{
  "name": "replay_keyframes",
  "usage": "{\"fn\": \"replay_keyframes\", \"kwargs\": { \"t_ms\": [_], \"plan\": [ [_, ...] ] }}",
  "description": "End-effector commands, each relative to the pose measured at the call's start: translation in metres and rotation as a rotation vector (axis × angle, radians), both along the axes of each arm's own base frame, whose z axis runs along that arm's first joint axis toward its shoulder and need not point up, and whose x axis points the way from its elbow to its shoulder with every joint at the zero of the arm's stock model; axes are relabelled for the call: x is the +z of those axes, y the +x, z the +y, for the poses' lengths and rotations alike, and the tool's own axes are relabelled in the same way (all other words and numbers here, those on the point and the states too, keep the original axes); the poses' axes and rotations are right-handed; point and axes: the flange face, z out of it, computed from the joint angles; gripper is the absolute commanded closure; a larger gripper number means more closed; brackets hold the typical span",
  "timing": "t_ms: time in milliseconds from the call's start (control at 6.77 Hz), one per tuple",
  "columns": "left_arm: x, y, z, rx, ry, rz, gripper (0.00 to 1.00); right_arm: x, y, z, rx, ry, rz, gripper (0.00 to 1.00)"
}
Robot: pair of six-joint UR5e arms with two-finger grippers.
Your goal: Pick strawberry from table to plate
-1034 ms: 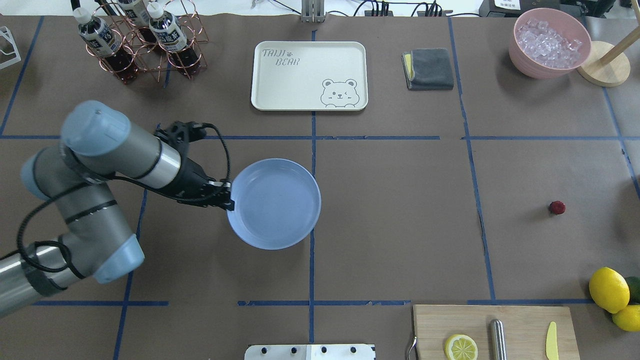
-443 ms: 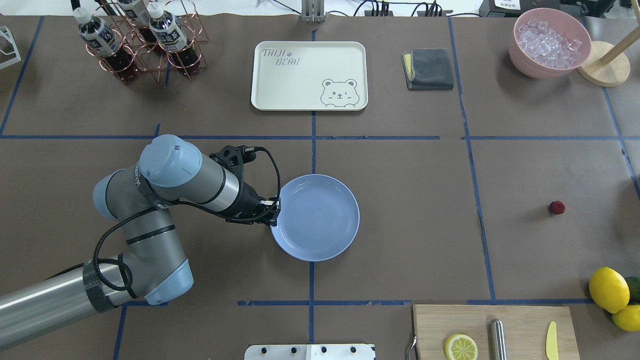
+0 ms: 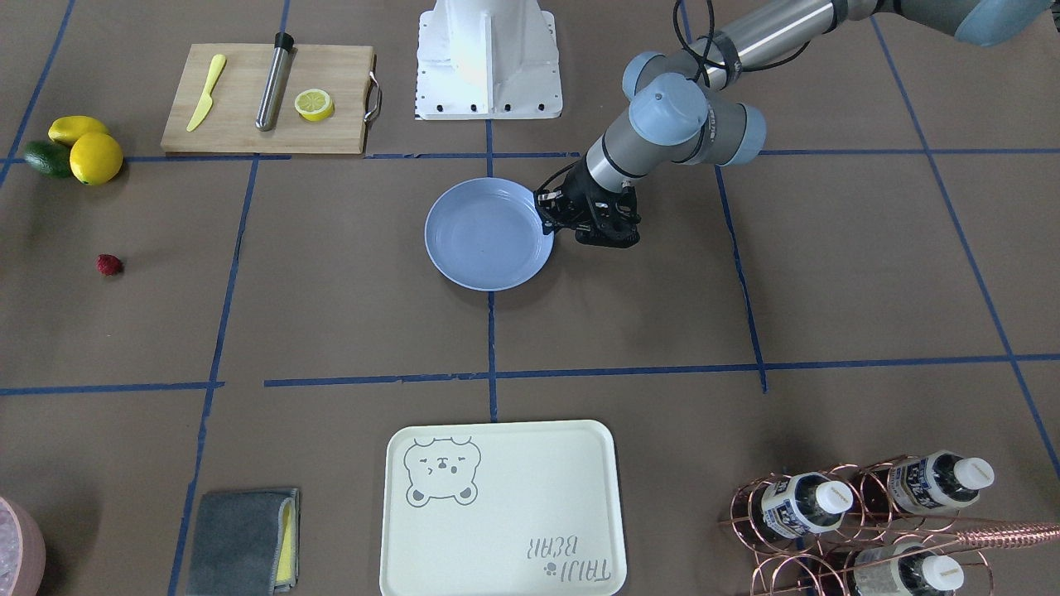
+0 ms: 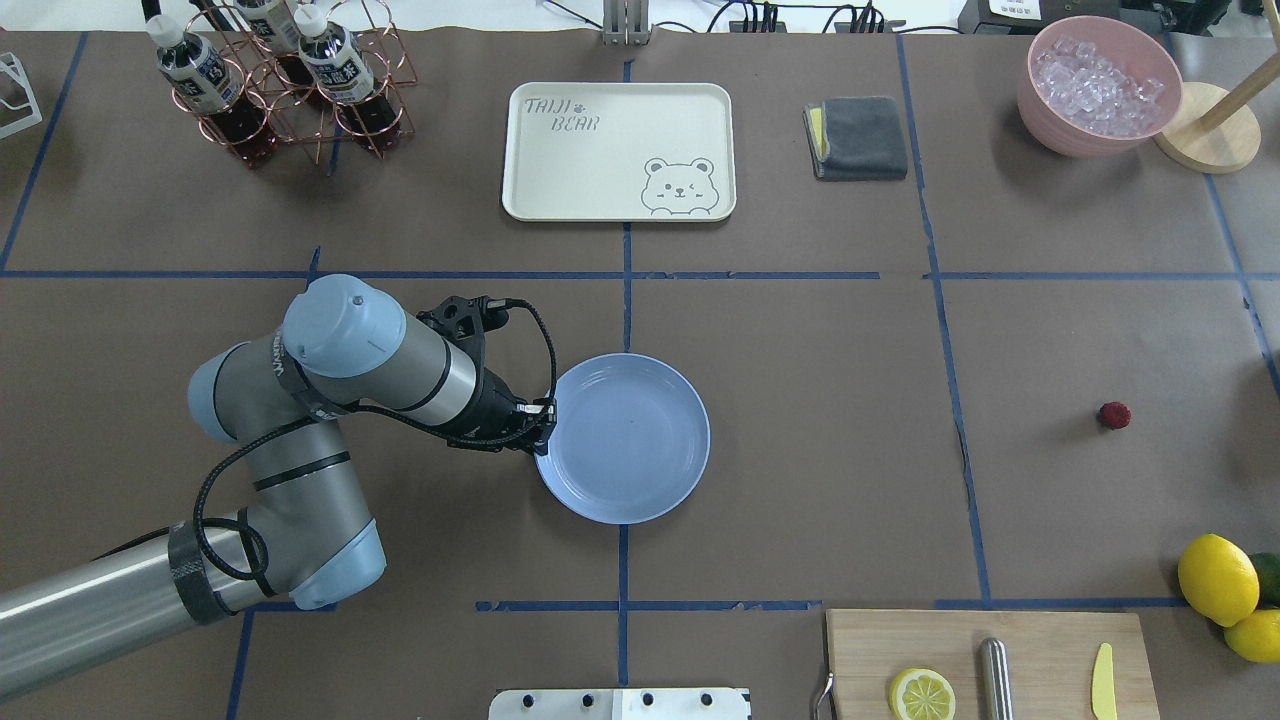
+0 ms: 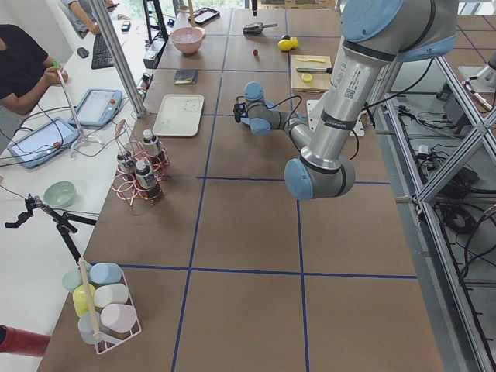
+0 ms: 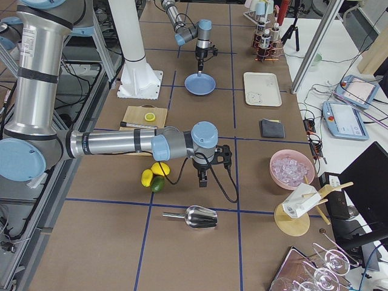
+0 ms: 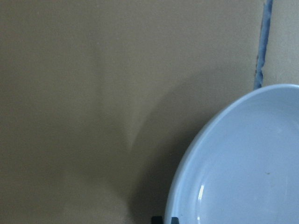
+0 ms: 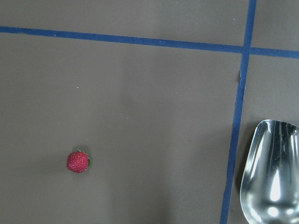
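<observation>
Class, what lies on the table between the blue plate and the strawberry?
Nothing but bare table, crossed by one blue tape line, separates the plate from the strawberry. The overhead view shows this plainly.

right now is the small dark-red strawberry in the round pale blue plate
No, the strawberry lies on the brown table well apart from the plate.

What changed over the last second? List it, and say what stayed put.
The left gripper stayed shut on the rim of the plate and carried it toward the robot's right and slightly nearer its base, then eased back a touch. The strawberry, lemons, cutting board and bear tray have not moved.
</observation>
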Motion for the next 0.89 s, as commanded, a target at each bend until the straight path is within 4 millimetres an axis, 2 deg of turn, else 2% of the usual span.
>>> {"fn": "replay_keyframes", "kwargs": {
  "t_ms": [0,148,295,591,738],
  "plan": [
    [-0.003,0.000,0.000,0.001,0.005,0.008,0.44,0.000,-0.006,0.000,-0.009,0.011,-0.002,0.00],
    [-0.009,-0.002,0.000,-0.001,0.010,0.017,0.31,-0.001,-0.016,0.002,-0.019,-0.002,-0.011,0.00],
    [-0.023,-0.006,0.002,-0.003,0.016,0.041,0.23,-0.003,-0.035,0.003,-0.056,0.016,-0.015,0.00],
    [-0.030,-0.013,0.004,-0.006,0.025,0.057,0.22,-0.012,-0.073,0.007,-0.066,0.041,-0.015,0.00],
    [-0.032,-0.015,0.005,-0.008,0.027,0.061,0.20,-0.011,-0.096,0.017,-0.052,0.090,0.022,0.00]
  ]
}}
